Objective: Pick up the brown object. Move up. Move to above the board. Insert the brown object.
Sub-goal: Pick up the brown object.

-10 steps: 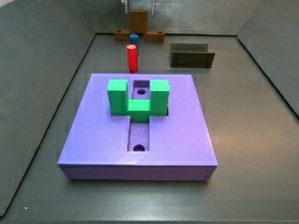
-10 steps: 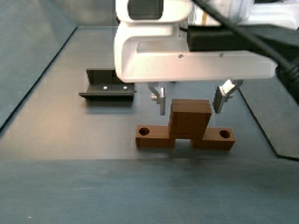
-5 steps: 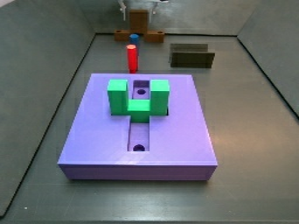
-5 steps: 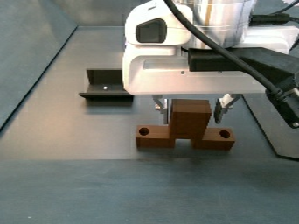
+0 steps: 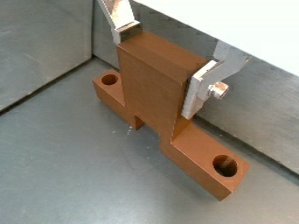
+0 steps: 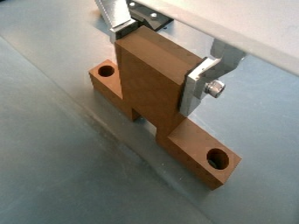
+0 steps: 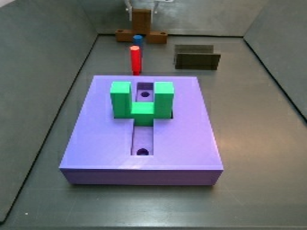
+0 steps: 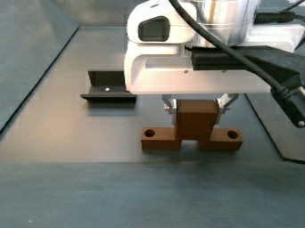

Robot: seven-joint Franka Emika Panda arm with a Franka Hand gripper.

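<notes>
Partly hidden brown object (image 5: 158,96) between hand (image 5: 163,59) fingers.

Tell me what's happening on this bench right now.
The Panda arm's hand has come down over the brown object, a flat bar with a hole near each end and a tall upright block in the middle. Its silver fingers sit on either side of that block, and the piece rests on the grey floor, not yet lifted. The purple board with its green U-shaped block lies apart, its groove unfilled. A red cylinder and a dark open box stand behind it.
</notes>
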